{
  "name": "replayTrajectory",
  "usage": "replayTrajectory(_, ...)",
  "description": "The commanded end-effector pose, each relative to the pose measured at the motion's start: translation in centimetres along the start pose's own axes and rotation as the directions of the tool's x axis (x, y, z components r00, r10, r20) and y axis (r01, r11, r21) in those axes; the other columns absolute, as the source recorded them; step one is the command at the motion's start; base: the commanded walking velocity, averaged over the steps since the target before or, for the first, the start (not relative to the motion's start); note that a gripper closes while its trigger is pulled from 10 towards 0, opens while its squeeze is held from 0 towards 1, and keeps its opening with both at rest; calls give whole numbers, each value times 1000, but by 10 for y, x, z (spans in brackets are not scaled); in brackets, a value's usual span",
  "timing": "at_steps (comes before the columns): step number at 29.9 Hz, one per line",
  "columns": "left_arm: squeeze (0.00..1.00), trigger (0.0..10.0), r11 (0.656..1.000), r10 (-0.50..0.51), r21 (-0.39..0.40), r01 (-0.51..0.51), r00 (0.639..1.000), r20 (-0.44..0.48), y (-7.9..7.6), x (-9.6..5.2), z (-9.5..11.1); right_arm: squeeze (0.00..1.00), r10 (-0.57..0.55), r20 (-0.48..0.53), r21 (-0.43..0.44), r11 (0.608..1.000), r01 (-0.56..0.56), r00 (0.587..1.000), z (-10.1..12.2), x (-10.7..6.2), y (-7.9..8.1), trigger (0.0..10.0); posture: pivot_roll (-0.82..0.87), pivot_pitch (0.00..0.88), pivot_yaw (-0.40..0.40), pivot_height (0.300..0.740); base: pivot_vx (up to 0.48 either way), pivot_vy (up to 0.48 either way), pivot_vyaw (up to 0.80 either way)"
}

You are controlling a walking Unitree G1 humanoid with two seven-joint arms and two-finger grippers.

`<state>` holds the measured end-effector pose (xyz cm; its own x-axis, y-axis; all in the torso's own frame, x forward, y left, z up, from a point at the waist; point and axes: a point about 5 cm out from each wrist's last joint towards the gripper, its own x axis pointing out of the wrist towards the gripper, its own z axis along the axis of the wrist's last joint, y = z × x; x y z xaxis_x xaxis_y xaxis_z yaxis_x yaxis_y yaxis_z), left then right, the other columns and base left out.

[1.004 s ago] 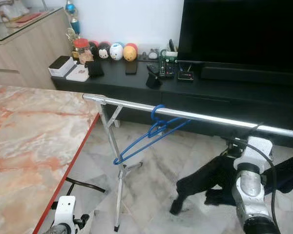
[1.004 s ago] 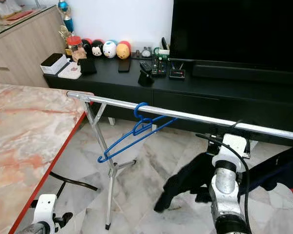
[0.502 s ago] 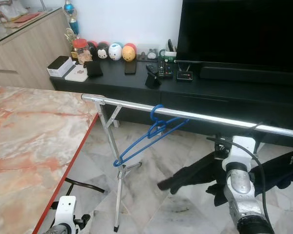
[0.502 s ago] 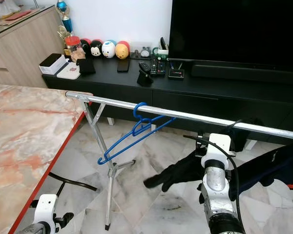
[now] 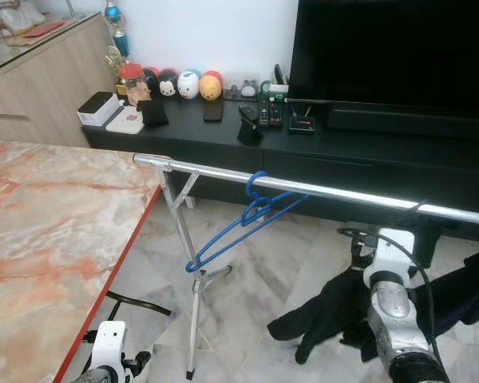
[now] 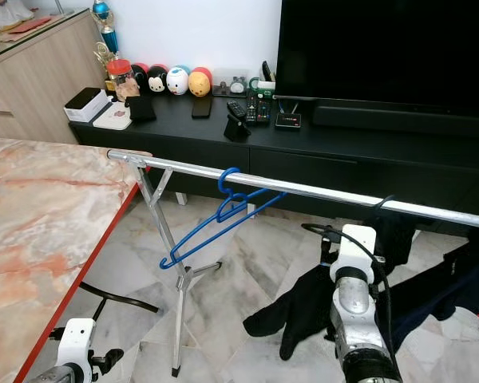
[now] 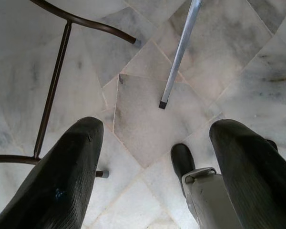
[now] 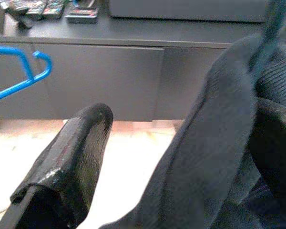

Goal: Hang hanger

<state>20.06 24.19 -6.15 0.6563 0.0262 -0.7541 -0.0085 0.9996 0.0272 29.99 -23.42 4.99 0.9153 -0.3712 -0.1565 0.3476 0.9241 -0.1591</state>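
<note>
A silver rail (image 5: 319,190) runs across the room on a tripod stand. An empty blue hanger (image 5: 239,227) hangs from it by its hook, left of the middle. My right arm (image 5: 393,279) reaches up just below the rail, further right. A dark garment (image 5: 327,307) droops around its wrist, and part of it rises to the rail. In the right wrist view my right gripper (image 8: 181,124) has its fingers wide apart. The dark cloth (image 8: 214,143) lies between them, and a bluish stem (image 8: 276,19) rises behind it. My left gripper (image 7: 152,138) hangs open over the floor.
A marble table with a red edge (image 5: 48,239) fills the left. A black TV console (image 5: 367,148) with remotes and round toys stands behind the rail, under a television (image 5: 391,48). The stand's tripod legs (image 5: 193,319) and a dark metal floor frame (image 5: 136,303) are near my left arm.
My right wrist has moved a little left and lower under the rail. The dark garment's sleeve swung out and then dropped. The blue hanger has not moved.
</note>
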Motion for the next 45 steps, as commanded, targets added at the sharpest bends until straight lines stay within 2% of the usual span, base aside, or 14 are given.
replayTrajectory(1,0,10000,1000,4,-13,-5,1000,-15,1,0,-2,0,-23,-14,9,1000,24,1000,2,3,-2,10000,-190,0,57,740,0,0,0)
replayTrajectory(6,0,10000,1000,-1,-25,1,1000,-17,1,-1,-3,0,-33,-63,15,999,34,997,-2,4,-1,10000,-186,0,55,740,0,0,0)
replayTrajectory(15,0,10000,1000,-6,-29,6,1000,-21,0,-1,-4,0,-59,-180,-34,998,53,982,-17,3,-5,10000,-187,0,54,740,0,0,0)
replayTrajectory(24,0,10000,1000,-4,-30,4,1000,-21,1,-1,-5,0,-39,-190,-17,999,36,981,-19,3,-1,10000,-186,0,54,740,0,0,0)
replayTrajectory(25,0,10000,1000,-3,-29,3,1000,-20,1,-1,-5,0,-35,-185,-16,999,33,982,-18,3,0,0,-186,0,53,740,0,0,0)
replayTrajectory(28,0,10000,1000,0,-26,-1,1000,-19,1,-1,-5,0,-31,-181,-14,999,29,983,-17,3,0,0,-186,0,53,740,0,0,0)
replayTrajectory(29,0,10000,1000,5,-23,-6,1000,-16,1,-1,-5,0,-29,-176,-10,1000,27,984,-16,4,1,549,-186,0,53,740,0,0,0)
replayTrajectory(30,0,10000,1000,7,-23,-7,1000,-15,1,-1,-5,0,-28,-173,-7,1000,27,984,-16,4,1,4549,-186,0,53,740,0,0,0)
replayTrajectory(31,0,10000,1000,7,-22,-8,1000,-15,1,-1,-5,0,-22,-165,-1,1000,22,986,-14,4,2,10000,-186,0,53,740,0,0,0)
replayTrajectory(39,0,10000,1000,9,-21,-9,1000,-12,2,-1,-4,0,-1,-97,27,1000,4,995,-4,6,5,10000,-185,0,54,740,0,0,0)
replayTrajectory(42,0,10000,1000,10,-22,-10,1000,-8,2,-1,-4,0,9,-38,51,999,-7,999,4,7,6,10000,-184,0,54,740,0,0,0)
replayTrajectory(45,0,10000,1000,8,-21,-9,1000,-9,2,-1,-4,0,10,-54,36,999,-8,999,3,7,7,10000,-184,0,54,740,0,0,0)
